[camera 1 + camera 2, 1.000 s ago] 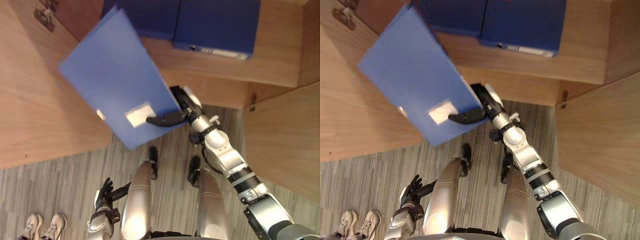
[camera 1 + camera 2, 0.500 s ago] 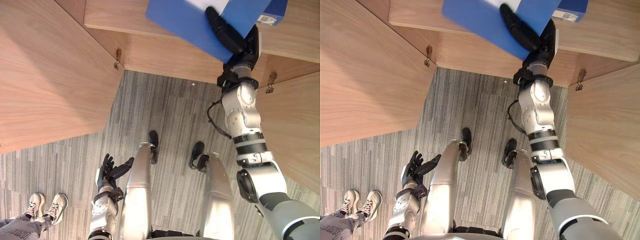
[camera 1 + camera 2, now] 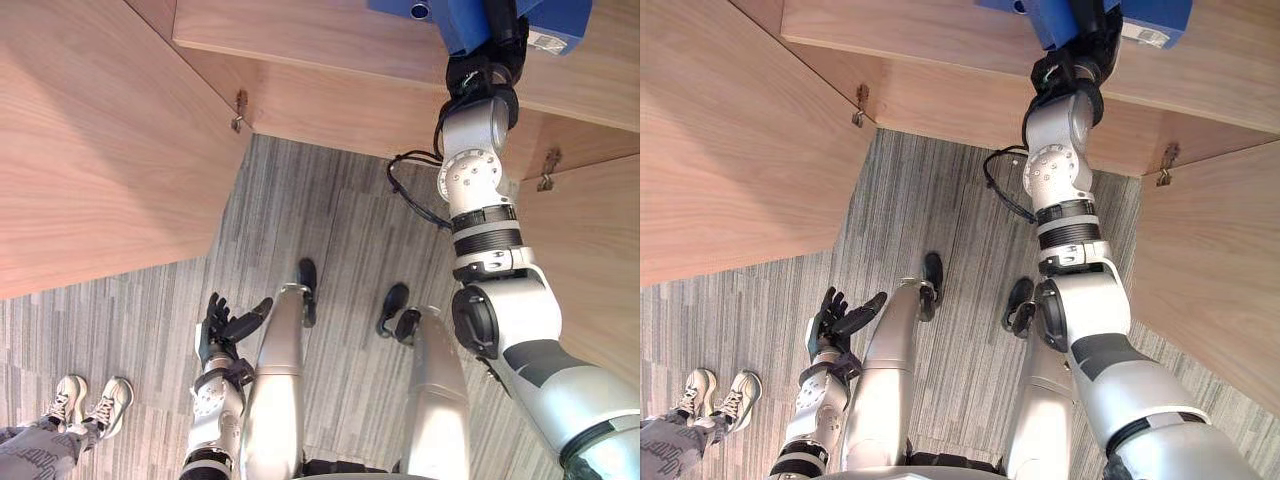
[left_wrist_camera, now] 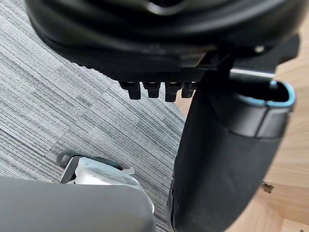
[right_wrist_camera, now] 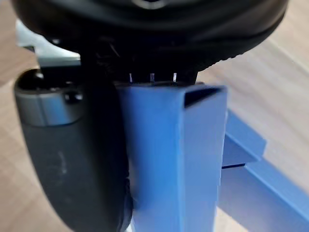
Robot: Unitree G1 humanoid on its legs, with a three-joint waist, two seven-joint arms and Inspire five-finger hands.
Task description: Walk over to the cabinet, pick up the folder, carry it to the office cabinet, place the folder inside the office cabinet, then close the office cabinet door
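Note:
The blue folder (image 3: 452, 18) stands on edge on the wooden cabinet shelf (image 3: 320, 45), at the top of the eye views. My right hand (image 3: 500, 40) reaches up to it on an outstretched arm. In the right wrist view the folder (image 5: 178, 159) sits between my thumb (image 5: 72, 159) and the fingers behind it, and the thumb lies flat against its side. My left hand (image 3: 222, 325) hangs low beside my leg, fingers straight and holding nothing.
Another blue folder (image 3: 562, 20) lies on the shelf just right of mine. The cabinet's wooden doors stand open on the left (image 3: 90, 150) and right (image 3: 590, 260), framing the grey carpet. A person's pale shoes (image 3: 85, 400) stand at the lower left.
My right arm has stretched further into the cabinet, taking the folder from out in front of it to edge-on on the shelf. The whole view has shifted with the camera.

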